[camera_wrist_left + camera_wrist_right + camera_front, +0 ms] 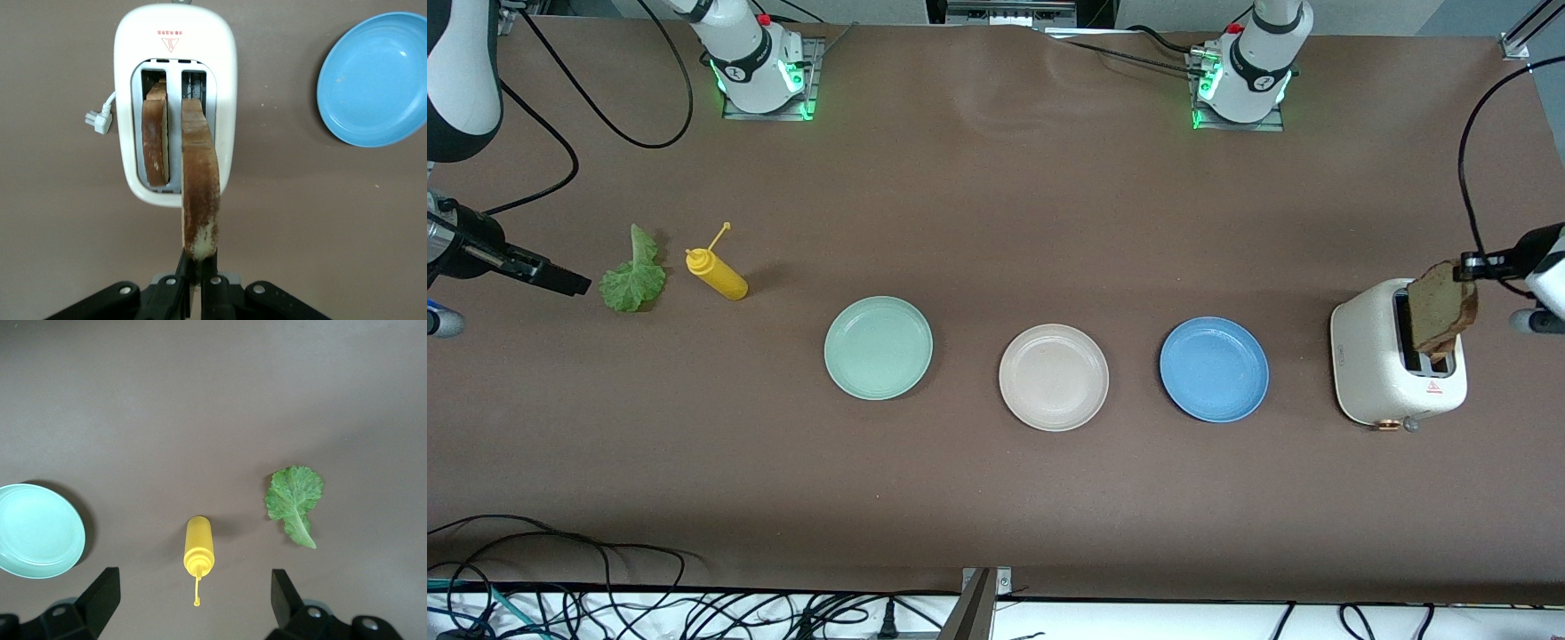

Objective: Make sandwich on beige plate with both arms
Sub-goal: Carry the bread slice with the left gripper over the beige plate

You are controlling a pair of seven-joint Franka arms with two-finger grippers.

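Note:
My left gripper (1465, 267) (198, 267) is shut on the top edge of a brown toasted bread slice (1443, 307) (200, 180). The slice hangs tilted over the white toaster (1369, 373) (127, 80), its lower end at the mouth of one slot. A second slice (155, 143) stands in the other slot. The beige plate (1054, 377) lies bare between the mint and blue plates. My right gripper (574, 284) (192, 587) is open with nothing in it, over the table beside the green lettuce leaf (633, 276) (293, 500).
A yellow squeeze bottle (719, 276) (199, 547) stands upright next to the lettuce. The mint green plate (878, 348) (37, 530) and the blue plate (1214, 369) (377, 80) flank the beige one. The toaster's plug (97, 120) lies beside it.

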